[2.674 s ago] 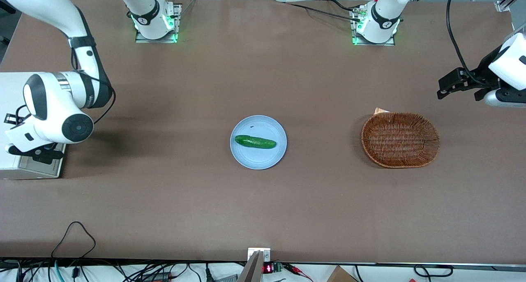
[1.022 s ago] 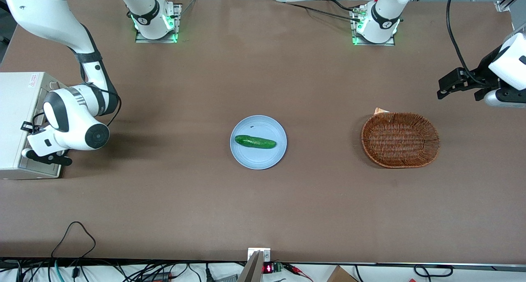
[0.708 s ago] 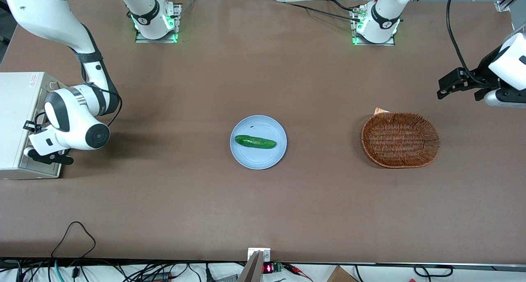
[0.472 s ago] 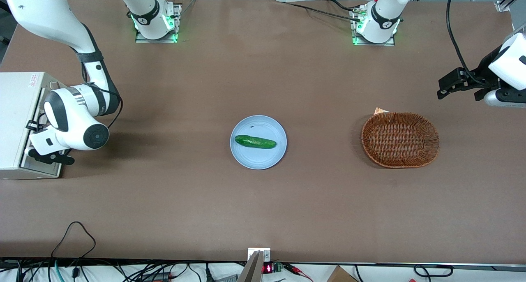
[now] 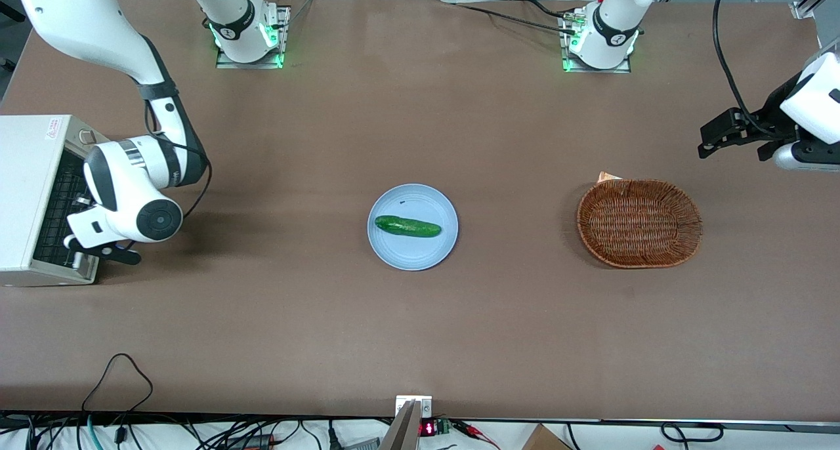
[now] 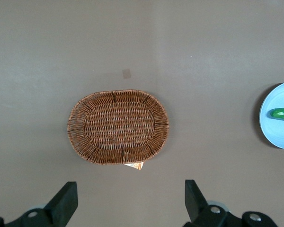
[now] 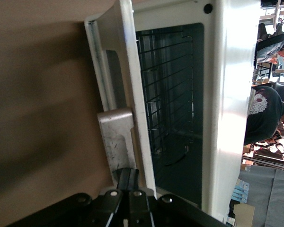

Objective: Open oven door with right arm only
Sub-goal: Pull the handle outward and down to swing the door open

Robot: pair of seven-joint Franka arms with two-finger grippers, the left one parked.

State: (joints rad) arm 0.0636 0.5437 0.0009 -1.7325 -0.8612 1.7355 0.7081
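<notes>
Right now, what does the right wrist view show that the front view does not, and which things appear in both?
Only the right wrist view shows the people past the oven. Only the front view shows the plate with the cucumber, the basket and the whole right arm. Both show the oven, the wire rack inside it, the door pulled partly open, and the end effector at the door's handle end, its fingers together.
</notes>
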